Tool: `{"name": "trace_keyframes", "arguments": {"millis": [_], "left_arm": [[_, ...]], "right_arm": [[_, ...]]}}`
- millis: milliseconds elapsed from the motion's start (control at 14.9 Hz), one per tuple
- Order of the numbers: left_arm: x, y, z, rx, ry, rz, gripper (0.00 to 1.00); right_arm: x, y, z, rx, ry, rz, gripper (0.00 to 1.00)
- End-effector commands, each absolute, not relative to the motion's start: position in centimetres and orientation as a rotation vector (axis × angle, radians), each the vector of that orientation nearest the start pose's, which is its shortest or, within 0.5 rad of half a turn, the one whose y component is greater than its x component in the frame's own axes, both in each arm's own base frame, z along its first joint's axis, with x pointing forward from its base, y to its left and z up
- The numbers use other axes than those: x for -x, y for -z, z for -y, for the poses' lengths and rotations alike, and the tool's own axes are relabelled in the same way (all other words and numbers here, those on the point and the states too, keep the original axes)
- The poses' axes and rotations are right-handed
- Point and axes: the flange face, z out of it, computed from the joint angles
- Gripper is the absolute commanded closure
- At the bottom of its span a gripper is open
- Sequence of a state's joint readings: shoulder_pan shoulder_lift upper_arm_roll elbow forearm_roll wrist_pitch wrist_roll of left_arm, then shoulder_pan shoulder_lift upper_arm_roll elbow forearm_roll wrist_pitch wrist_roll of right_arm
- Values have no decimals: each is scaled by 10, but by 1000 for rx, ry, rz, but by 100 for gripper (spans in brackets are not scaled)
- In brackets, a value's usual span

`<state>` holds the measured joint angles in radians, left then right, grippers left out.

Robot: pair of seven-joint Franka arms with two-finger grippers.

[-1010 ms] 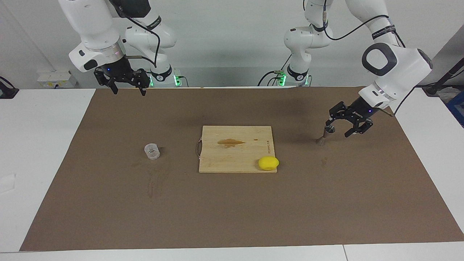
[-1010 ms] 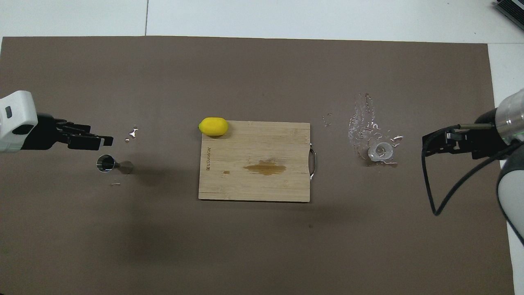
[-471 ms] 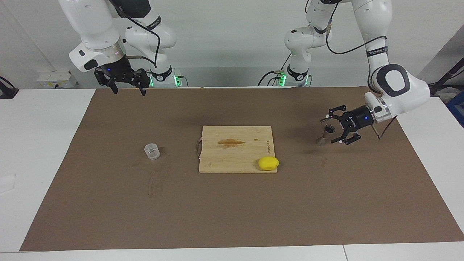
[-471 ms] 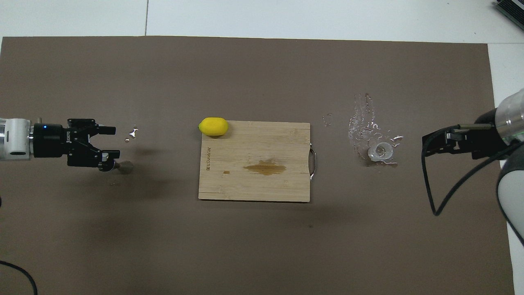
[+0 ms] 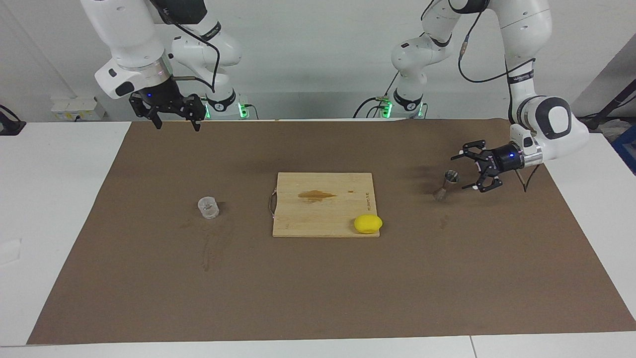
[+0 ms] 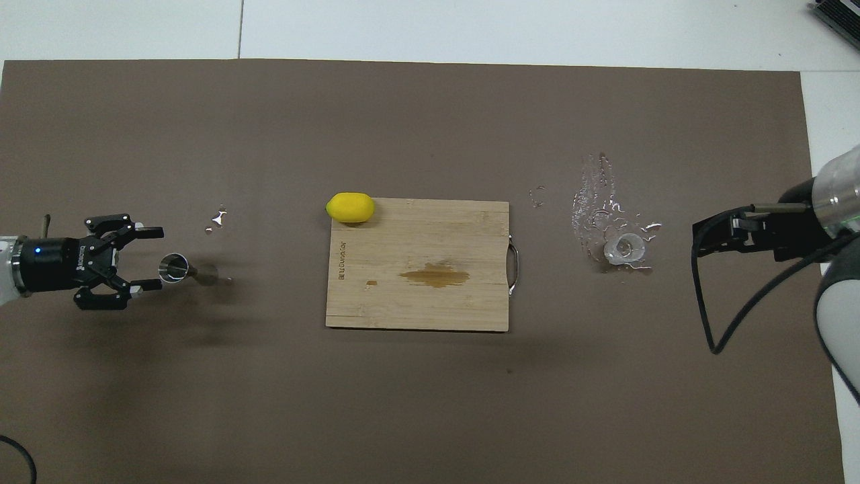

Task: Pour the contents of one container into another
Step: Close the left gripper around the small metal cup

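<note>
My left gripper (image 6: 149, 258) is turned on its side, low over the brown mat (image 6: 416, 403) at the left arm's end of the table (image 6: 537, 27), its jaws apart. The silver jigger (image 6: 176, 267) stands upright just in front of those spread jaws, not quite between them and untouched as far as I can tell. In the facing view the same gripper (image 5: 463, 172) sits just beside the jigger (image 5: 445, 184), with a gap between them. A few shiny droplets (image 6: 216, 219) lie on the mat a little farther from me than the jigger.

In the middle of the mat lies the wooden cutting board (image 6: 430, 302), with a brown stain (image 6: 435, 275) on it. A yellow lemon (image 6: 350, 207) rests at the board's corner farthest from me, toward the left arm's end.

Toward the right arm's end stands the clear cup (image 6: 625, 248), upright on the mat amid a patch of spilled liquid (image 6: 594, 195). My right gripper (image 5: 175, 123) waits raised over the mat at the right arm's end, well apart from the cup (image 5: 208, 207), jaws apart and holding nothing.
</note>
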<state>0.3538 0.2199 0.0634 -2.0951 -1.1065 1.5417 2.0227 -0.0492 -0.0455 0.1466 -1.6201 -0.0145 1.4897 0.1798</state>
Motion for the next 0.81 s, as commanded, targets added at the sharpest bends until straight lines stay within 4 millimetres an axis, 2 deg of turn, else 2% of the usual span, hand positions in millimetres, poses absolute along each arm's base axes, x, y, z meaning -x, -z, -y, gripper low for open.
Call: {"name": "trace_keyframes", "arguments": {"millis": [0, 135, 202, 337, 404, 471, 740], "left_arm": [[-493, -317, -122, -1577, -1021, 1158, 0], [-479, -300, -116, -1522, -1097, 1213, 0], [-478, -293, -114, -1504, -1108, 1223, 0], [-480, -263, -115, -1481, -1178, 1187, 0], [-480, -259, -115, -1478, -1195, 1167, 0], [-480, -261, -120, -1476, -1206, 1162, 0], [-479, -263, -118, -1454, -1211, 1155, 0]], "right_arm": [[-522, -621, -52, 3151, -111, -115, 0], [-522, -621, -53, 3151, -111, -112, 0], [-522, -621, -53, 3151, -111, -112, 0], [-522, -621, -52, 3151, -111, -115, 0], [-522, -620, -52, 3151, -113, -115, 0], [-522, -621, -53, 3151, -111, -112, 0], [-522, -621, -53, 3151, -108, -110, 0]]}}
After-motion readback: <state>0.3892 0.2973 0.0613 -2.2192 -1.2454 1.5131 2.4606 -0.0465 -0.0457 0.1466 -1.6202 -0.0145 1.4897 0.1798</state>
